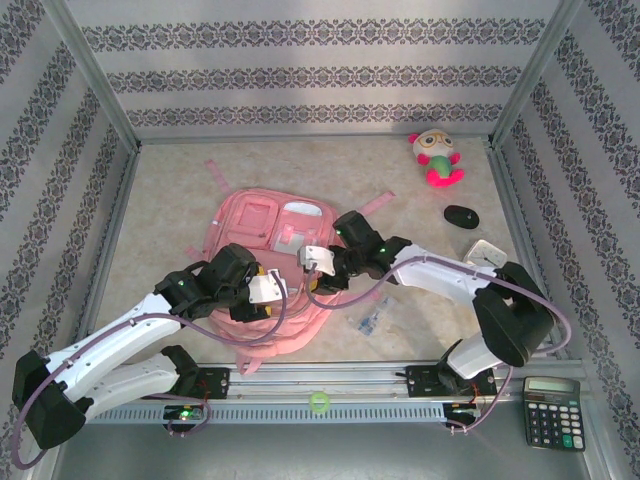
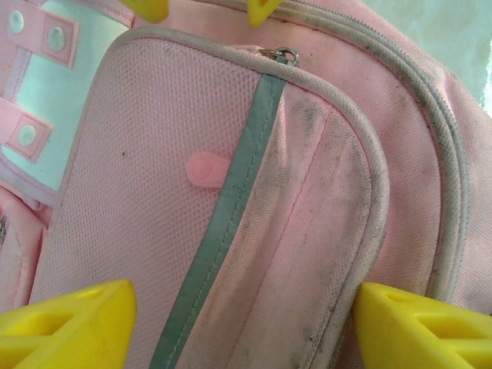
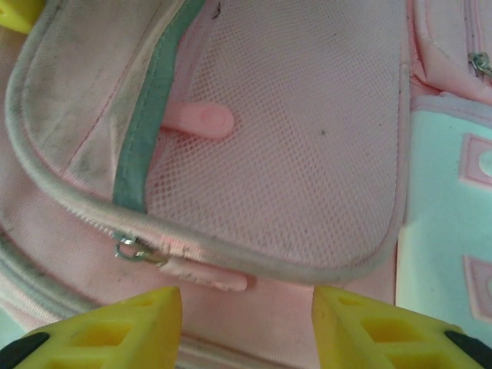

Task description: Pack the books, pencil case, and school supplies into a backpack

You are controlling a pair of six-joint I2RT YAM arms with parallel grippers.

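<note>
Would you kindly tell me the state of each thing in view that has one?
backpack: lying flat, front up; whether the pocket is zipped is unclear
left gripper: fingers open over the backpack, holding nothing
right gripper: fingers open over the backpack, holding nothing
clear packet: loose on the table beside the backpack, unpacked

Pink backpack [image 1: 250, 215], grey-green stripe [image 2: 231, 215]

No lettering is legible anywhere; the calculator [image 1: 552, 411] keys are too small.

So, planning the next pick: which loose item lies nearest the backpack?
The clear packet just right of the backpack; the plush toy and calculator lie farther.
</note>
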